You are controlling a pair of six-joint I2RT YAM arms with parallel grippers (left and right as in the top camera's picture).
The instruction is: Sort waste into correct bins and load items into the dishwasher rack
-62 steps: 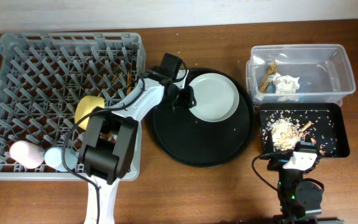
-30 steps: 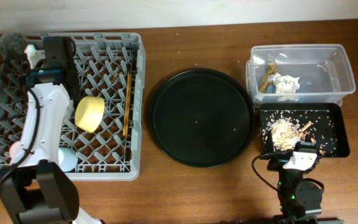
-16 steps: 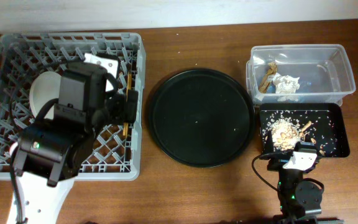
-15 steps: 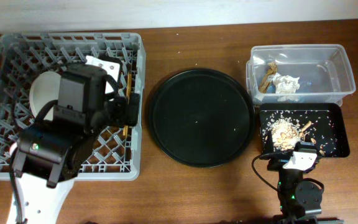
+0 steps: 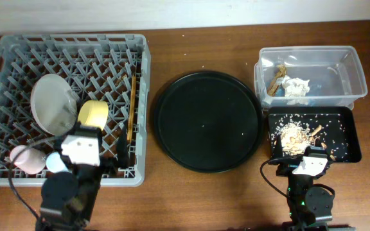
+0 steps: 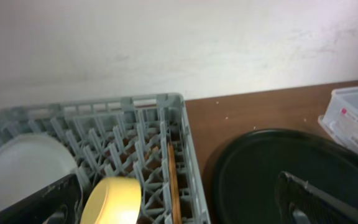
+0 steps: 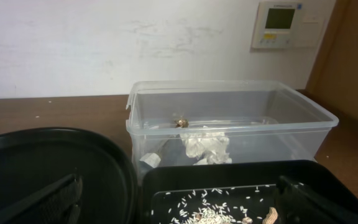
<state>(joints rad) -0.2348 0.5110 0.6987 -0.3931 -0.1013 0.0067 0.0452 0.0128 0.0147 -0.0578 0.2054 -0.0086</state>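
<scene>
Lengthwise, chopsticks (image 5: 131, 108) lie front-to-back near right wall of rack (image 5: 76, 39), plate (image 5: 52, 106) leaning

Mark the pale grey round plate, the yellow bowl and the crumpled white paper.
pale grey round plate (image 5: 53, 102): overhead view, middle of its face.
yellow bowl (image 5: 93, 114): overhead view, its outer side.
crumpled white paper (image 5: 295, 86): overhead view, centre of the wad.
</scene>
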